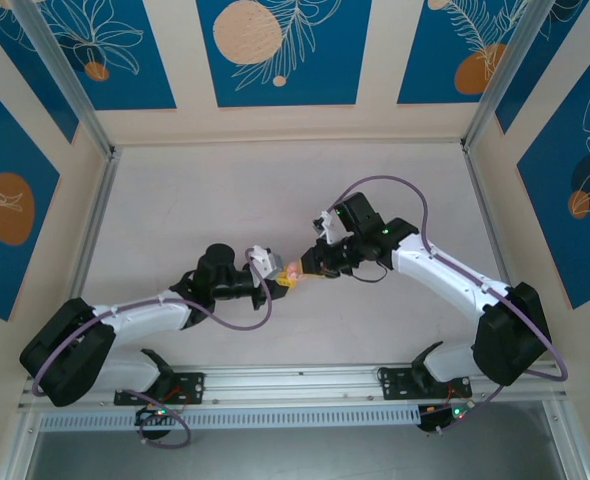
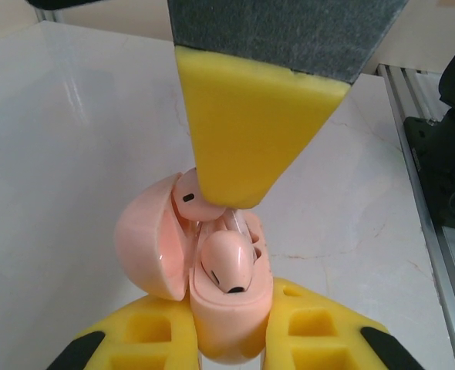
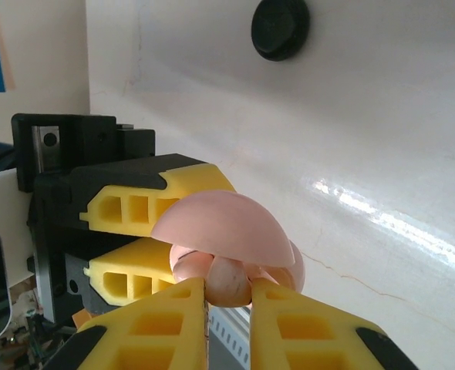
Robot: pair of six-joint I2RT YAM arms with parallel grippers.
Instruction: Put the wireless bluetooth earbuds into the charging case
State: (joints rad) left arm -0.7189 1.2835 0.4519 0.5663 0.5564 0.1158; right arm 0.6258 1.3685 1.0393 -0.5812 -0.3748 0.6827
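Two pink earbuds [image 3: 227, 279] at the charging case [image 2: 146, 247]
The left hand [image 2: 231, 327] clamps the case; the right hand [image 3: 227, 304] pinches one earbud.

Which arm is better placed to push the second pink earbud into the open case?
Right. The right gripper pinches a pink earbud at the mouth of the open pink case; the left gripper is busy clamping that case.

The pink charging case [image 1: 293, 272] is hemmed in: the left tool [image 2: 229, 341] clamps it from its left, and the right tool [image 3: 227, 304], pinching a pink earbud [image 3: 229, 279], blocks its open mouth. Beyond the case the worktop [image 1: 225, 190] lies bare.
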